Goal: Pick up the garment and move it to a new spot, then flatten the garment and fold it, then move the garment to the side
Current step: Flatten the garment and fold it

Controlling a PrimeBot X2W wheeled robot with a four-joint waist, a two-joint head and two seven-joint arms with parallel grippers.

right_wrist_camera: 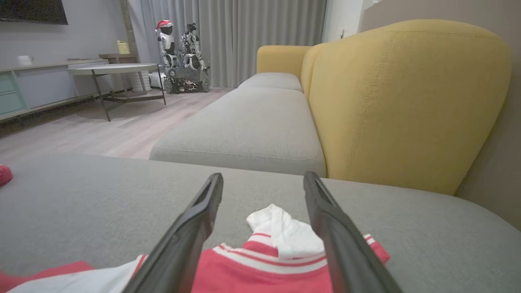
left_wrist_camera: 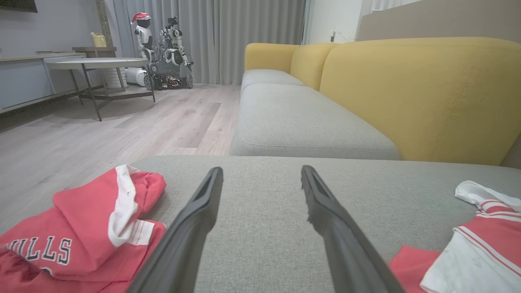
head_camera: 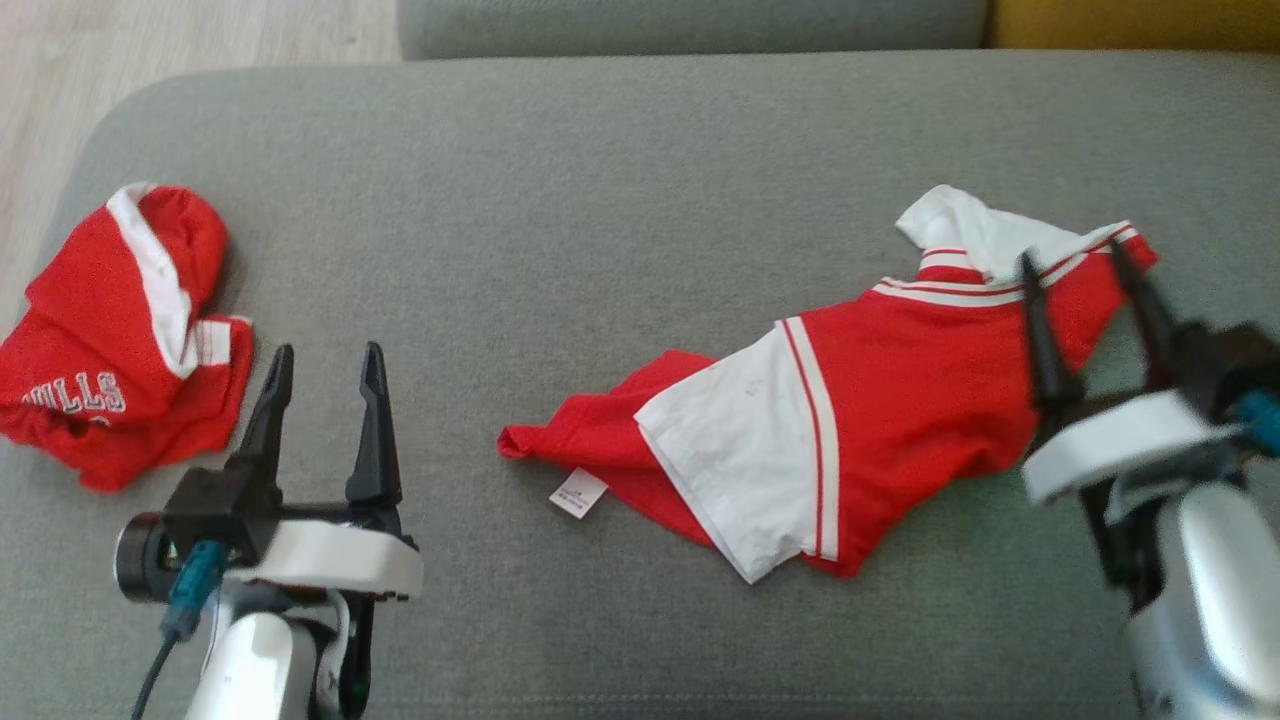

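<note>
Head view | red-and-white jersey garment [head_camera: 880, 400] lies rumpled centre-right on grey fabric cushion [head_camera: 600, 200] | right gripper [head_camera: 1070, 253] spread wide over its upper-right corner, left gripper [head_camera: 328, 349] open at lower left, both empty | likely flattening next: you'd pinch opposite edges, pull them taut.

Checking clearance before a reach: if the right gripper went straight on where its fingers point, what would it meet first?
Probably the garment: its white bunched end lies between the fingers of the open right gripper. If they pass above it, the grey seat cushion comes next; height is unclear.
</note>
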